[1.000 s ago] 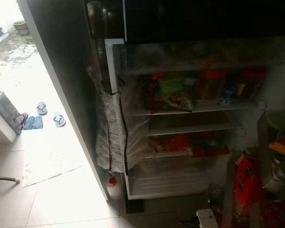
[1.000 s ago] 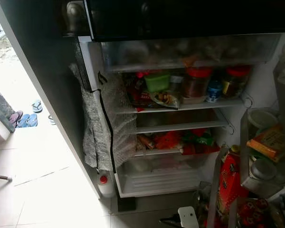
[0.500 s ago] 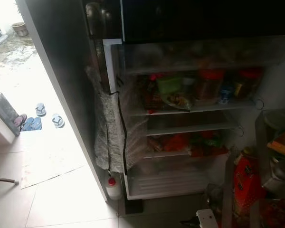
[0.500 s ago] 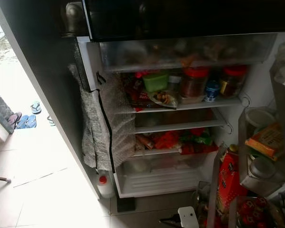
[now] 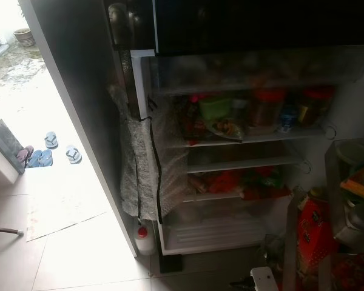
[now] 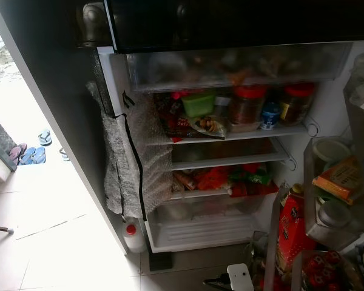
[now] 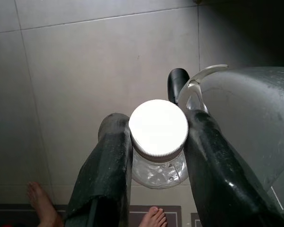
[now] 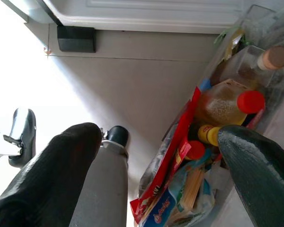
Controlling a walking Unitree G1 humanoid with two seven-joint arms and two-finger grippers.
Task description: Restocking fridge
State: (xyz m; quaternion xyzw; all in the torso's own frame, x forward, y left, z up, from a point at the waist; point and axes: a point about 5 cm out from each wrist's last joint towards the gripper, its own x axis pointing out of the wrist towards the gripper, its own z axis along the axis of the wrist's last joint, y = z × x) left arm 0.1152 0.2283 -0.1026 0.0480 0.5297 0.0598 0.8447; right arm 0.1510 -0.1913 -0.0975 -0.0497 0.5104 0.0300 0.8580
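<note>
Your left gripper (image 7: 157, 142) pinched a clear jar with a white screw lid (image 7: 158, 127) between its fingers, held low over the grey tiled floor (image 7: 85, 71). Your right gripper (image 8: 161, 175) hung spread wide above the fridge door shelf (image 8: 270, 28), where a red-capped bottle (image 8: 227, 101) stood. You faced the open fridge (image 6: 230, 151); no label there was legible.

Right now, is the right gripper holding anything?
No, the right gripper is open, its fingers spread above the floor.
</note>
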